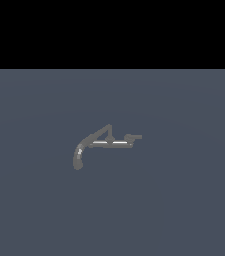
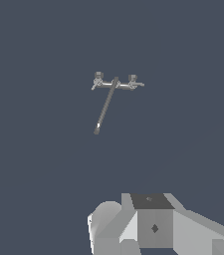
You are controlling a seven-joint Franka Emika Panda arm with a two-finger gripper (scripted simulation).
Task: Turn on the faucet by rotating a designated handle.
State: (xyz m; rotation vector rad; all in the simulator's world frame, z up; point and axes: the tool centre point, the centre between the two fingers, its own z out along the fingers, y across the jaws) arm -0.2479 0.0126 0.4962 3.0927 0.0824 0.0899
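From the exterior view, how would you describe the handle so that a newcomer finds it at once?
On the bare grey floor lies one small metal faucet. Follow its shiny straight bar away from the thick curved spout, toward the exterior view's right. The handle is the short stubby lever with a flat tip there, unlike the longer slanted spout pipe forming a peak.

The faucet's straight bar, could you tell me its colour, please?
Shiny silver-white bar on the grey faucet; clearest in the exterior view.

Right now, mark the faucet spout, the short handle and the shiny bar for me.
faucet spout (image 1: 79, 156), exterior view, on the thick curved lower end.
handle (image 1: 134, 136), exterior view, on the flat straight tip at that view's right.
shiny bar (image 1: 109, 142), exterior view, mid-length of the bright straight bar.
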